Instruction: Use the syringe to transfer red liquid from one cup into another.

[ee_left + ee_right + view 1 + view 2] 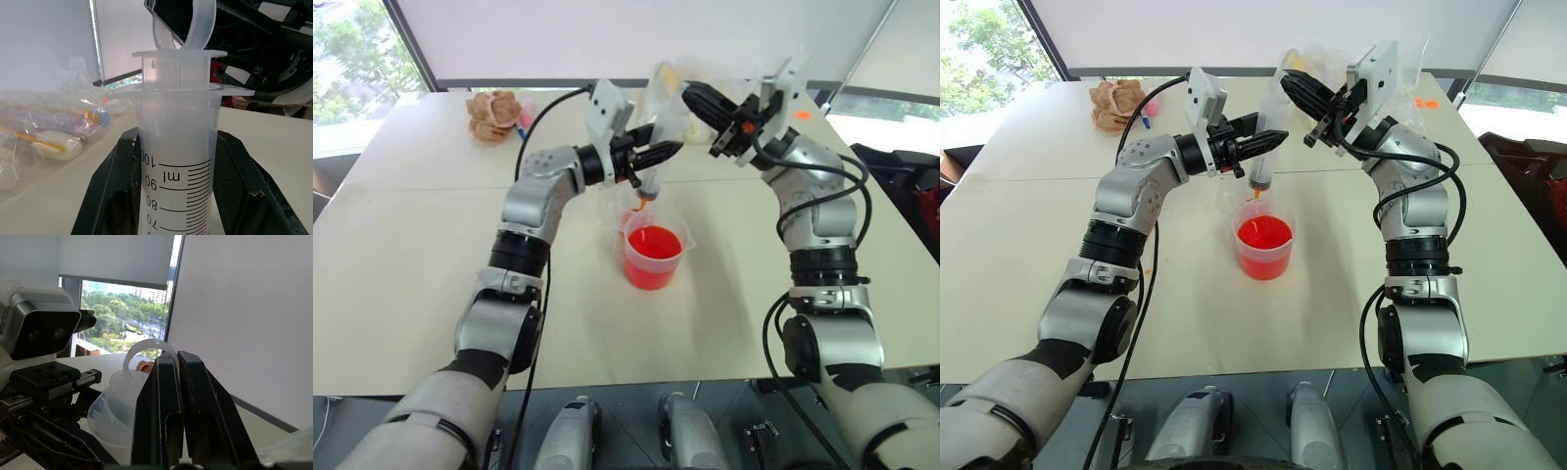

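Your pale table (431, 255) and what sits on it
You've got the measuring cup (654, 257) of red liquid (653, 243) mid-table, a brown crumpled lump (493, 116) at the far left, clear bags (44, 127) farther back

An upper-floor office or test room set up for lab-style bench work. A broad pale beige table (401, 255) of joined tops stands against big windows with dark frames and lowered white roller blinds (636, 34); treetops, a road and city buildings lie far below outside. The bare tabletop carries a clear plastic measuring cup of red liquid (654, 253), clear plastic bags of packaged supplies (44, 127) and a lumpy brown object (493, 116) at the far edge
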Robot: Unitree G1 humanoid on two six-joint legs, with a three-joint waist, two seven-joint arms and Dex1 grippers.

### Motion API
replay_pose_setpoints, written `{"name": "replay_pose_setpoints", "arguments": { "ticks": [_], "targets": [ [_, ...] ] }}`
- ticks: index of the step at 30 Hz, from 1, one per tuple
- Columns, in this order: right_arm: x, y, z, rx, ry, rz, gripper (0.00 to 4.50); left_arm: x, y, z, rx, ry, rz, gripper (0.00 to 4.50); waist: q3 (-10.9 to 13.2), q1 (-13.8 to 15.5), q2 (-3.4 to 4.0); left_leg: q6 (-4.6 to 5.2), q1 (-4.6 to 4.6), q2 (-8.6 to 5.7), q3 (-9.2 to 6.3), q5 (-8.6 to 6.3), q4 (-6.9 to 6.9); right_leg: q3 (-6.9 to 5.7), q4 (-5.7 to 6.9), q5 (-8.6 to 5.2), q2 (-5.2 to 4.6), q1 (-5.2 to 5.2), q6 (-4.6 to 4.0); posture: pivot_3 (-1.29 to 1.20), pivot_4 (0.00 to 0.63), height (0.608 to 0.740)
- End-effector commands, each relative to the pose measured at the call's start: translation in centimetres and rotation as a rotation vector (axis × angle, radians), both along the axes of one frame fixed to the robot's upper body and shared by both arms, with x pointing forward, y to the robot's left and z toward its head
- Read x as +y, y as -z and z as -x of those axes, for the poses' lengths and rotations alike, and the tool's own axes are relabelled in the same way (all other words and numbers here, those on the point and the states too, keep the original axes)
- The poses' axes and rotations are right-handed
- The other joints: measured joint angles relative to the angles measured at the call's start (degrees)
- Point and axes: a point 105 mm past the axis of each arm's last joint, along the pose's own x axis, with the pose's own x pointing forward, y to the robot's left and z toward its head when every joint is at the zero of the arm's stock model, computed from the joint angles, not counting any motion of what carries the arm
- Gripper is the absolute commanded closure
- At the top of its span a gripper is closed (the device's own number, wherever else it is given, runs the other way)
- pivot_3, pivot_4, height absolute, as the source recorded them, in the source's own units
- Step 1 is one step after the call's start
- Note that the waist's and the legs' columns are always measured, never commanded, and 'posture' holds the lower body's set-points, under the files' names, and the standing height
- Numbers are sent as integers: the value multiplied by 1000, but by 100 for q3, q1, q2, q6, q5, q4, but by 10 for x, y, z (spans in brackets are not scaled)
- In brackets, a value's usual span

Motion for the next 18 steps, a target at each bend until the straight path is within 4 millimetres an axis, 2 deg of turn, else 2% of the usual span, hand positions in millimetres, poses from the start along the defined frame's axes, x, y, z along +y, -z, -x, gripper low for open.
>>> {"name": "replay_pose_setpoints", "arguments": {
  "ticks": [1,8,15,18],
  "targets": [
    [32,17,10,27,-114,65,4477,-3,-50,14,-144,20,105,3092,0,0,0,0,0,0,0,0,0,0,0,0,0,0,0,0,150,740],
    [30,19,8,25,-96,77,4477,-1,-50,14,-141,19,106,3092,0,0,0,0,0,0,1,0,0,0,0,0,0,0,0,0,150,740],
    [-4,-2,2,-11,6,50,4477,1,-53,16,-111,34,142,3092,0,4,0,0,0,0,0,0,0,0,0,0,0,0,0,0,150,740],
    [-14,-5,4,-12,27,44,3610,0,-51,17,-105,37,134,3092,0,3,0,0,0,0,0,0,0,0,0,0,0,0,0,0,150,740]
  ]
}}
